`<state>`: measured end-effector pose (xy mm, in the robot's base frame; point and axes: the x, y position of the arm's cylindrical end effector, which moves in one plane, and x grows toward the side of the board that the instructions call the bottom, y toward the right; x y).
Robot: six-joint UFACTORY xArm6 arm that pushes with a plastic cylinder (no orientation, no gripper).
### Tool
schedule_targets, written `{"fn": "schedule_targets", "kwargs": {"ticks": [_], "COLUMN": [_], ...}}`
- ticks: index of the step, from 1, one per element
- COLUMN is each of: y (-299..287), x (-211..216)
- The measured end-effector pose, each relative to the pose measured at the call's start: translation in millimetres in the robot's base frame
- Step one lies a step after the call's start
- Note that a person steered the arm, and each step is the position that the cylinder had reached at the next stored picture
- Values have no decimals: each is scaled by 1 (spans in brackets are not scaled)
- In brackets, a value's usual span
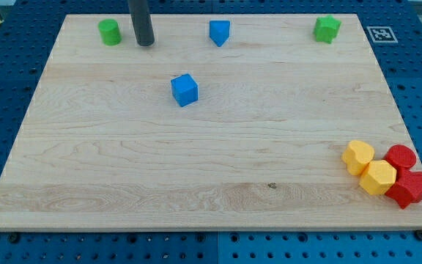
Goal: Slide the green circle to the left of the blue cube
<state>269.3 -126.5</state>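
The green circle [109,31] sits near the board's top left edge. The blue cube [184,89] lies lower and to the right of it, toward the board's upper middle. My tip [146,43] is on the board just right of the green circle, apart from it, and up and to the left of the blue cube.
A blue pointed block [219,32] sits at top centre. A green star-like block [327,29] is at top right. Two yellow blocks [368,167] and two red blocks [406,176] cluster at the bottom right edge. The wooden board [211,169] lies on a blue pegboard.
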Motion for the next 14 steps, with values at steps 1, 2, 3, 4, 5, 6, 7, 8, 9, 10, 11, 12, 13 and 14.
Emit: {"fn": "schedule_targets", "kwargs": {"ticks": [1,2,3,4,5,6,7,8,9,10,11,12,13,14], "y": [-6,-37,-66,-53,-2,-5,-39,-84,-120,-106,-24,10,-9,-51], "x": [-41,-61,-53,3,54,42,17,-7,-18,11,60,71,71,74]}}
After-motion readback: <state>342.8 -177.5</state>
